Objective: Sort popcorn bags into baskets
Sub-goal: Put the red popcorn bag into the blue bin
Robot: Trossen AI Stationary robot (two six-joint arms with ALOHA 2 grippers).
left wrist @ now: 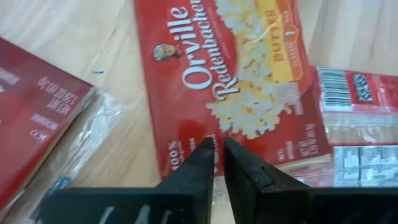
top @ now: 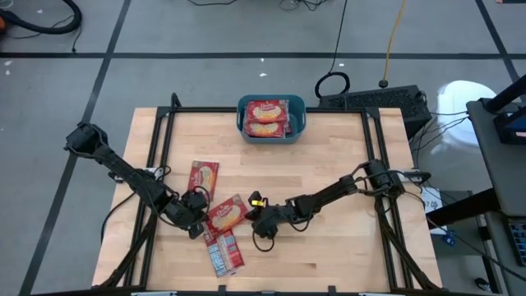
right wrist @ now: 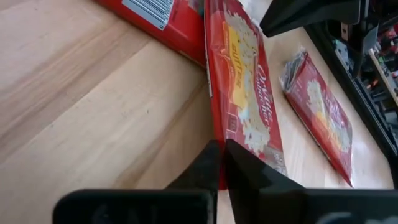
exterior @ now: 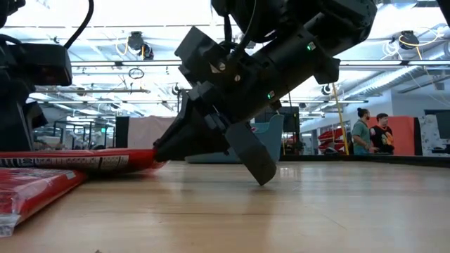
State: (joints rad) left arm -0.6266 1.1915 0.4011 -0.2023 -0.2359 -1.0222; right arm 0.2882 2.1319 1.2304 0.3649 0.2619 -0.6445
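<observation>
Near edge of the surface: one popcorn bag, back side up, lies flat, long axis running front to back, just below the middle bag.

Middle bag, label up, sits between the two grippers and is the one both arms are on. The right gripper has its jaws shut on this bag's right edge; the right wrist view shows the packet standing out straight ahead from the closed jaws, lifted on that side so it tilts on edge. The low view agrees: the red packet's edge runs level off from the dark gripper. The left gripper is at the bag's opposite, left edge, jaws nearly together; in the left wrist view the fingertips touch the packet's near border, but whether they pinch it I cannot tell.

Key relation: the bag's long axis runs roughly from one gripper to the other, slightly diagonal. The right arm has the sure grip.

Third loose bag, label up, lies just behind, apart from both grippers.

Far edge: teal basket with two bags inside, well away. My read: the carry goes rearward and slightly right.
</observation>
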